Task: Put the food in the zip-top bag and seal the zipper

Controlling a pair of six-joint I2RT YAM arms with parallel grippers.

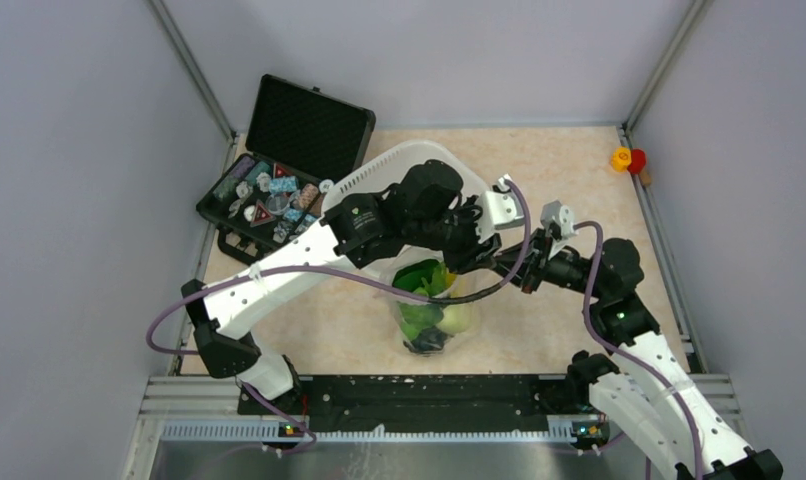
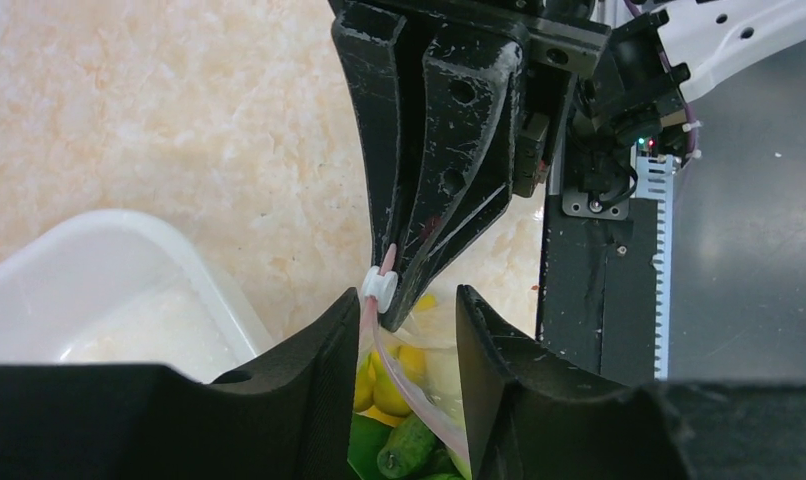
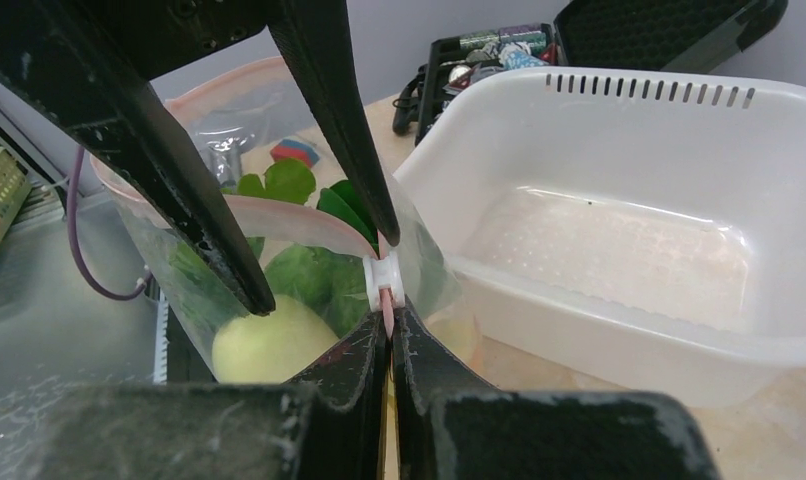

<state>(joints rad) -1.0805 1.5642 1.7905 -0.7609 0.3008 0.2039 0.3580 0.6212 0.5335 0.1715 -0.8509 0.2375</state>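
Observation:
The clear zip-top bag stands between the arms with the food in it: bok choy leaves, a pale whitish piece, a yellow pepper and a cucumber. Its pinkish-red zipper strip curves open around the mouth. The white slider sits at the end near the tub. My right gripper is shut on the strip right beside the slider; it also shows in the left wrist view. My left gripper is open, with one finger on each side of the bag's mouth.
The translucent white tub lies just behind the bag and is empty. An open black case of small trinkets is at the back left. A red and yellow object sits at the back right corner.

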